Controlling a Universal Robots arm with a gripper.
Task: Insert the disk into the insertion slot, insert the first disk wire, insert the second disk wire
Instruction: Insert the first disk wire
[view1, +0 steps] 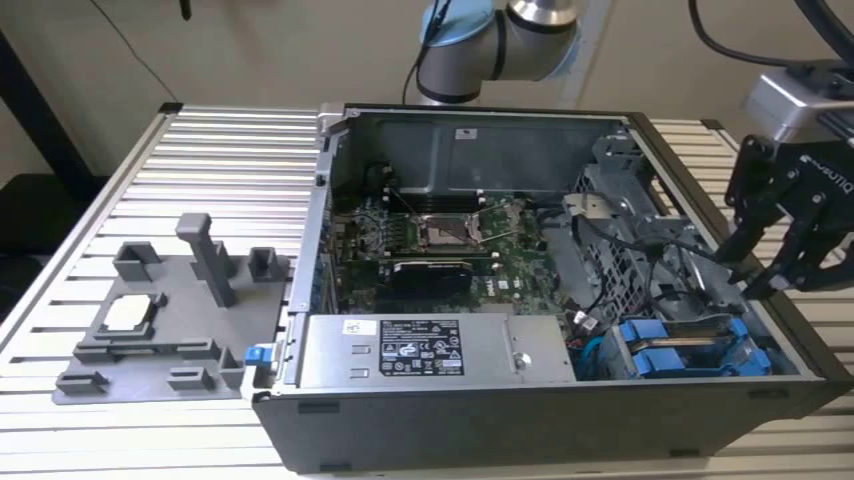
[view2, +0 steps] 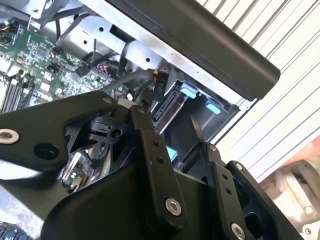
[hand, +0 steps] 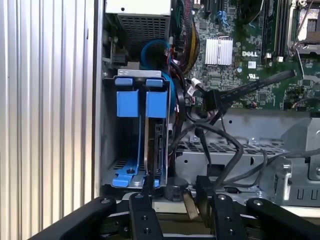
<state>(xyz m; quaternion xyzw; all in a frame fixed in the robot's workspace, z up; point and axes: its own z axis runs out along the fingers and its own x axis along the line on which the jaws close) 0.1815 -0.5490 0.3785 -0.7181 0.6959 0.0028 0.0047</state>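
The disk (hand: 159, 145) stands on edge in the insertion slot (hand: 150, 172) of the grey drive cage, its blue carrier tab (hand: 156, 102) facing the power supply. Its connector edge faces my gripper. In the second wrist view the disk (view2: 172, 107) shows between my fingers. My gripper (hand: 181, 199) (view2: 172, 131) is open just outside the cage's open end, with nothing clamped. In the exterior view the gripper (view1: 750, 275) hangs over the case's right wall above the cage (view1: 681, 350). A black wire connector (hand: 209, 99) lies apart from the disk, and another connector (view2: 158, 82) hangs close to one fingertip.
A second blue carrier (hand: 127, 102) fills the neighbouring bay. Black cables (hand: 225, 155) loop across the perforated cage wall beside the gripper. The motherboard (view1: 441, 240) and power supply (view1: 427, 350) fill the case. A grey fixture plate (view1: 160, 320) lies on the slatted table at the exterior view's left.
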